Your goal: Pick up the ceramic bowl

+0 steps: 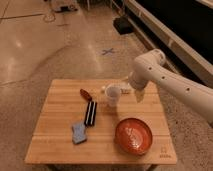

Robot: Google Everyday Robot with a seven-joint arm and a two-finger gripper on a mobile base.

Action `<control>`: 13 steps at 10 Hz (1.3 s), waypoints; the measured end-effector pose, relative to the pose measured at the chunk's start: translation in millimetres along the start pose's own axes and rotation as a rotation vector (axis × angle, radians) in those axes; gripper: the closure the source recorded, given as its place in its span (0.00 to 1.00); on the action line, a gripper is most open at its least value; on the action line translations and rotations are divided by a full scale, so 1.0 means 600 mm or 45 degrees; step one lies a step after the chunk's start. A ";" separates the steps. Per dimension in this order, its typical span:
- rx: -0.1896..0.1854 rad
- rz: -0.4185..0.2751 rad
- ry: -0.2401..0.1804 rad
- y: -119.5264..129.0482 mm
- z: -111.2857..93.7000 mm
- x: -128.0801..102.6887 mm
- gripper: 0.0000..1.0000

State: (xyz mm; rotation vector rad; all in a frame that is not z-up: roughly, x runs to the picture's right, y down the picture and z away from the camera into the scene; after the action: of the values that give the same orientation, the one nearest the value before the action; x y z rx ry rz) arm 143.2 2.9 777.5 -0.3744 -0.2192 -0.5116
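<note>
The ceramic bowl [134,135] is red-orange and sits upright on the front right part of the wooden table [57,147]. My white arm reaches in from the right, its elbow over the table's far right. My gripper [138,95] hangs above the table behind the bowl and just right of a white cup [113,95]. It is well apart from the bowl and holds nothing that I can see.
A black rectangular bar [91,112] lies mid-table, a blue sponge [79,133] in front of it, and a small dark red object [85,94] behind it. A dark box [122,25] stands on the floor beyond, by a long ledge on the right.
</note>
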 end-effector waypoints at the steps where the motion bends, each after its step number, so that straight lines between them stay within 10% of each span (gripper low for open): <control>1: 0.000 0.000 0.000 0.000 0.000 0.000 0.20; 5: -0.002 -0.030 -0.007 0.017 0.004 -0.002 0.20; 13: -0.004 -0.303 -0.062 0.204 0.030 -0.066 0.20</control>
State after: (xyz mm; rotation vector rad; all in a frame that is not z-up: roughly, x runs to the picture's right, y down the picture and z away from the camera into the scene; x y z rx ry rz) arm 170.3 125.7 746.3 -0.3662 -0.3119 -0.7373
